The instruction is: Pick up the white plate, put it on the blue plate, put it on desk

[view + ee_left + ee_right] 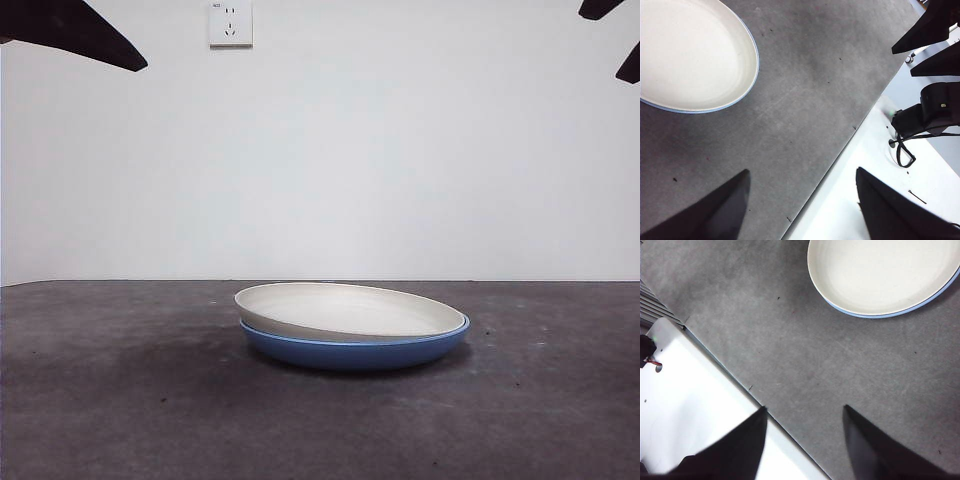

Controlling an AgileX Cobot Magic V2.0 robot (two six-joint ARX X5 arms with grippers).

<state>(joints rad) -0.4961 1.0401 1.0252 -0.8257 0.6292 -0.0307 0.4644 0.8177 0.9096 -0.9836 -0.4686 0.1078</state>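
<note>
The wide, shallow, cream-white matte plate [350,309] sits nested in the glossy medium-blue round plate [355,350], slightly tilted, so the blue rim shows beneath it on one side; the pair rests on the rough, mottled grey-brown desk [120,400], near its middle; the left gripper [800,200] hangs above the desk's edge, jaws spread wide and holding nothing, well apart from the plates; the right gripper [805,435] likewise hangs wide open and empty, clear of the stack.
</note>
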